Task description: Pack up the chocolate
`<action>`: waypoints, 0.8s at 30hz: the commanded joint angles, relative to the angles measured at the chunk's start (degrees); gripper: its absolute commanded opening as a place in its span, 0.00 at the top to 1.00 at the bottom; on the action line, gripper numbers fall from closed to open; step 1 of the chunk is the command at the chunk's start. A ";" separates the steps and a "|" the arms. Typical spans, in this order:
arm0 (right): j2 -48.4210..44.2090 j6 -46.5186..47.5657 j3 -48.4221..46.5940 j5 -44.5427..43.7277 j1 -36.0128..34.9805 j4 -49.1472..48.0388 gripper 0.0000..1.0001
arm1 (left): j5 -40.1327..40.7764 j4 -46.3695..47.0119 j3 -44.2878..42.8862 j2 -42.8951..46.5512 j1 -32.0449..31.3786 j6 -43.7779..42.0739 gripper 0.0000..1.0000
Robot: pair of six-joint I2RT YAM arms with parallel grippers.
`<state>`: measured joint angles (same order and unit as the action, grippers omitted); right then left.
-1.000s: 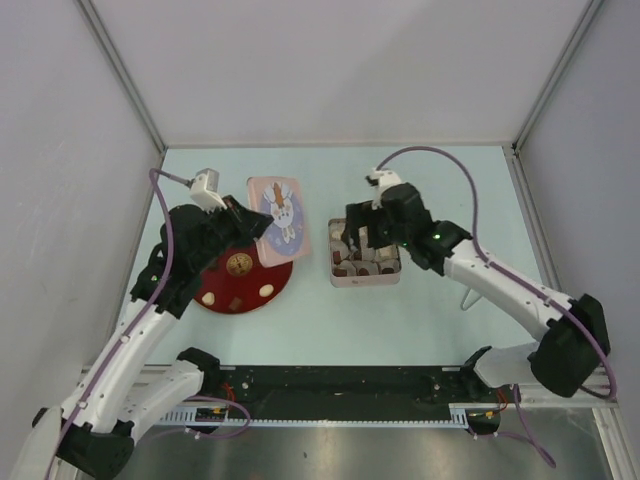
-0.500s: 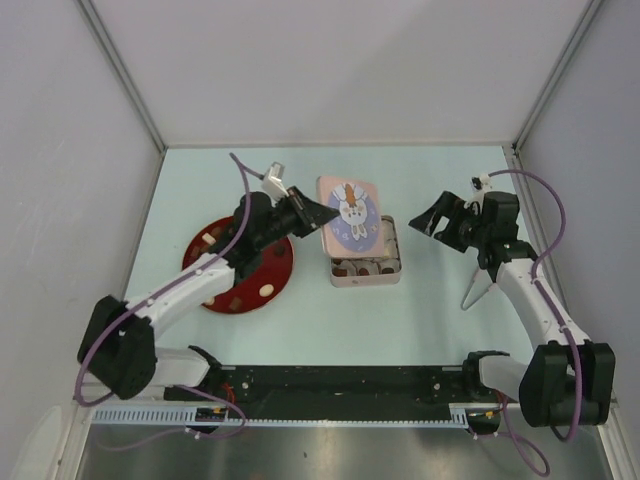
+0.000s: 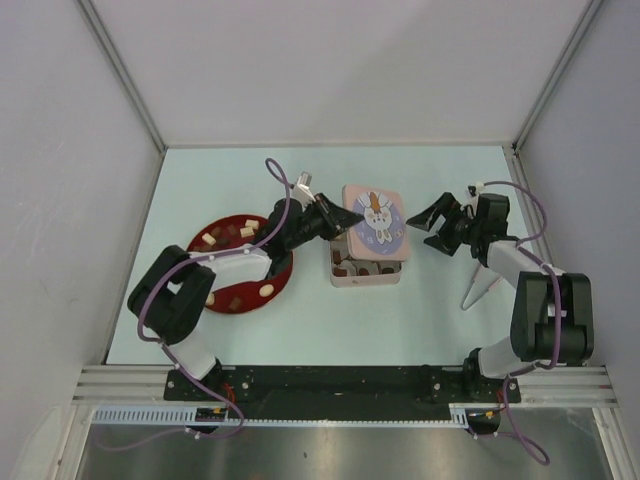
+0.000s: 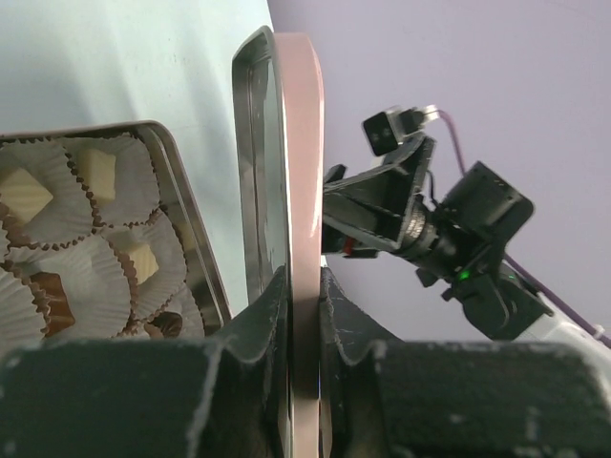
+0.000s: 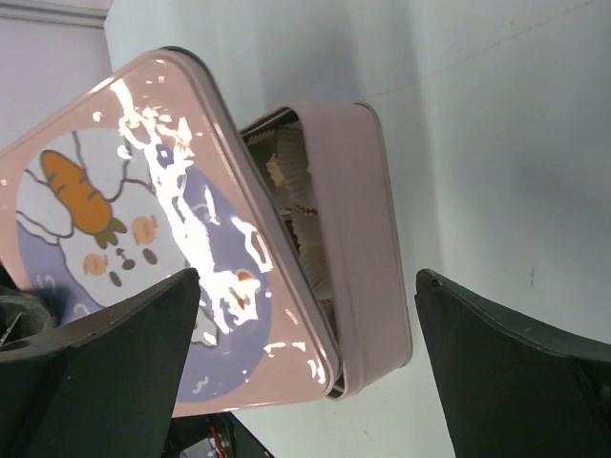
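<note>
My left gripper [image 3: 335, 220] [image 4: 304, 277] is shut on the edge of a pink tin lid [image 3: 376, 222] [image 4: 298, 143] [image 5: 143, 239] with a rabbit and carrot picture. The lid hangs tilted over the far part of the open pink tin [image 3: 350, 277] [image 4: 183, 224] [image 5: 368, 219]. Inside the tin, chocolate [image 4: 23, 195] sits in white paper cups. More chocolate pieces [image 3: 266, 290] lie on the red plate [image 3: 225, 270] left of the tin. My right gripper [image 3: 432, 218] [image 5: 307, 279] stands open just right of the lid, with nothing in it.
Thin pink tongs [image 3: 478, 290] lie on the table to the right of the tin, beside the right arm. Grey walls close in the pale table on three sides. The left arm stretches across the red plate.
The left gripper has carried the lid rightward from beside the plate to over the tin. The right gripper left the tin and drew back to the right, still open.
</note>
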<state>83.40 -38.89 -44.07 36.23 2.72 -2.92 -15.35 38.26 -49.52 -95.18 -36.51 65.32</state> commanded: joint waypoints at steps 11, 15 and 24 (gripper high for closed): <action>8.19 -1.01 0.48 6.22 -2.54 -9.03 0.00 | -1.96 10.96 2.23 -2.82 -0.31 4.38 0.89; 7.84 -1.01 0.74 6.40 -2.55 -9.21 0.00 | -1.96 10.17 3.98 -1.68 -0.40 4.12 0.89; 10.38 -0.92 0.74 8.33 -6.23 -10.18 0.00 | -0.73 8.23 6.62 -0.27 -0.40 2.45 0.85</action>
<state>92.12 -39.24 -43.46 42.17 -2.37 -10.52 -16.73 43.13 -43.62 -98.24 -36.60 68.53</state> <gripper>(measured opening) 0.995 0.160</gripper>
